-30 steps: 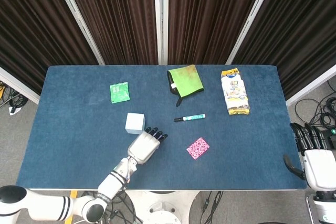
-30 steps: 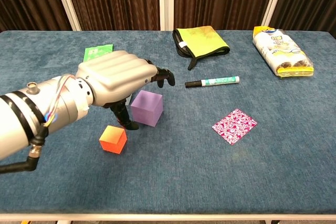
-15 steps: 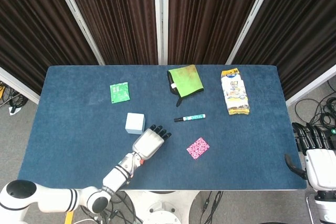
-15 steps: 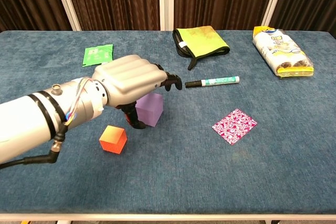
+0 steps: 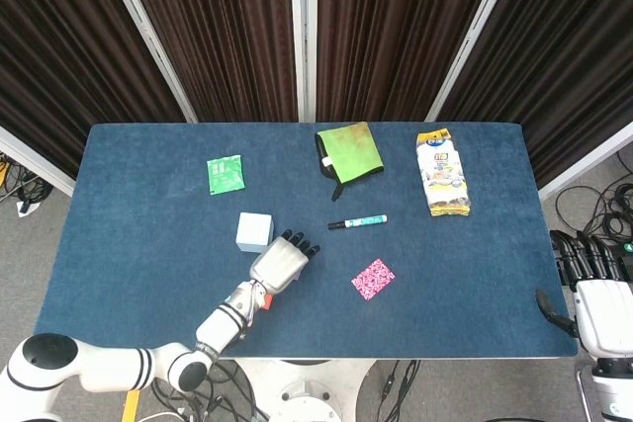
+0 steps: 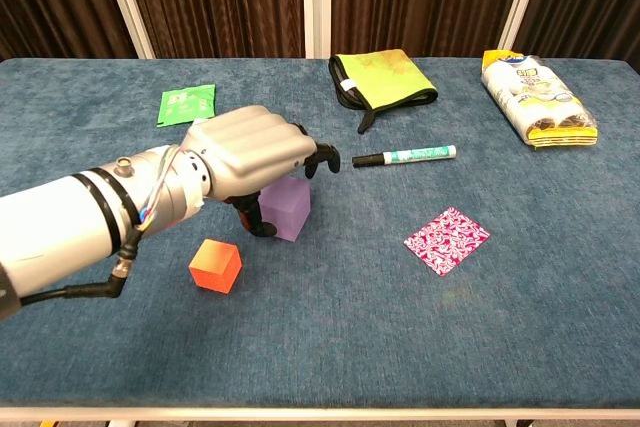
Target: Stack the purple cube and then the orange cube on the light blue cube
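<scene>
Purple cube [image 6: 285,208] on desk [image 6: 330,337], under left hand [image 6: 250,152]; thumb beside its left face, fingers [image 6: 322,157] arched over top, grip not yet visibly closed. Cube looks light, rigid, likely foam; pinch opposite flat faces. Orange cube [image 6: 215,265] near; light blue cube [image 5: 254,231] beyond.
</scene>
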Available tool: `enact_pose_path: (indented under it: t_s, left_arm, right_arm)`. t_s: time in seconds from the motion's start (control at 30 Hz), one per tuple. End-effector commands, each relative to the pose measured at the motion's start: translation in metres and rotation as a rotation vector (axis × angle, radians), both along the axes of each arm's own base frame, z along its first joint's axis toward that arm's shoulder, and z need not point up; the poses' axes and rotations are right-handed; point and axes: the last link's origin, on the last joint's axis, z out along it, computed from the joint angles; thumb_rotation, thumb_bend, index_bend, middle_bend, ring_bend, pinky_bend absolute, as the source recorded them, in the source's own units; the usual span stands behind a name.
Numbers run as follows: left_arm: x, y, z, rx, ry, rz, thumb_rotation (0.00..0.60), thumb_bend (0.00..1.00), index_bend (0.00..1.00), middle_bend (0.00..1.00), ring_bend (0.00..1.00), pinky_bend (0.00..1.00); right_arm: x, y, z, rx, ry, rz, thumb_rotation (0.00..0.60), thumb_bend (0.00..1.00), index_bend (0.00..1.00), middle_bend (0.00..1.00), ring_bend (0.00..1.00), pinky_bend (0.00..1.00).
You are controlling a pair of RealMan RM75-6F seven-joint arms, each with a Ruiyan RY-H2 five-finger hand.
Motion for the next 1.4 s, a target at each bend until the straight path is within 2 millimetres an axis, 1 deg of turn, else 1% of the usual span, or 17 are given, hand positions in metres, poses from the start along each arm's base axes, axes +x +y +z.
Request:
enact_pose_path:
  t_s: [0.03, 0.2, 0.43, 0.6, 0.8, 1.1, 1.23, 1.4]
  left_arm:
    - [0.001, 0.000, 0.000, 0.007, -0.008, -0.008, 0.600, 0.26, 0.30, 0.47, 0.26, 0.29]
    - [0.000, 0.000, -0.002, 0.018, -0.013, -0.039, 0.600, 0.27, 0.35, 0.53, 0.28, 0.31]
    - [-0.002, -0.001, -0.005, 0.021, -0.023, -0.062, 0.600, 0.29, 0.37, 0.57, 0.30, 0.31]
    - [0.002, -0.003, 0.000, 0.025, -0.048, -0.081, 0.600, 0.30, 0.38, 0.60, 0.31, 0.31]
    - [0.014, -0.003, 0.017, 0.025, -0.078, -0.074, 0.600, 0.31, 0.38, 0.60, 0.31, 0.31]
    - [0.046, 0.008, 0.051, 0.088, -0.079, -0.055, 0.600, 0.31, 0.38, 0.60, 0.31, 0.31]
    - [0.049, 0.018, 0.063, 0.139, -0.037, -0.034, 0.600, 0.31, 0.38, 0.60, 0.31, 0.31]
    - [0.042, 0.035, 0.076, 0.189, 0.003, 0.014, 0.600, 0.31, 0.38, 0.60, 0.32, 0.31]
  right_arm:
    - [0.000, 0.000, 0.000, 0.001, 0.001, 0.001, 0.600, 0.27, 0.02, 0.11, 0.00, 0.00]
    - [0.000, 0.000, 0.000, 0.000, 0.000, 0.000, 0.600, 0.27, 0.02, 0.11, 0.00, 0.00]
    - [0.000, -0.001, 0.000, 0.000, -0.003, -0.003, 0.600, 0.27, 0.02, 0.11, 0.00, 0.00]
    - [-0.001, -0.001, 0.001, -0.001, -0.006, -0.002, 0.600, 0.27, 0.02, 0.11, 0.00, 0.00]
    - [0.000, 0.000, 0.000, 0.002, -0.004, 0.000, 0.600, 0.27, 0.02, 0.11, 0.00, 0.00]
    - [0.000, 0.000, -0.002, 0.008, 0.003, 0.000, 0.600, 0.27, 0.02, 0.11, 0.00, 0.00]
    - [0.000, 0.000, -0.003, 0.009, 0.005, -0.001, 0.600, 0.27, 0.02, 0.11, 0.00, 0.00]
    - [0.000, -0.001, -0.003, 0.011, 0.007, -0.003, 0.600, 0.27, 0.02, 0.11, 0.00, 0.00]
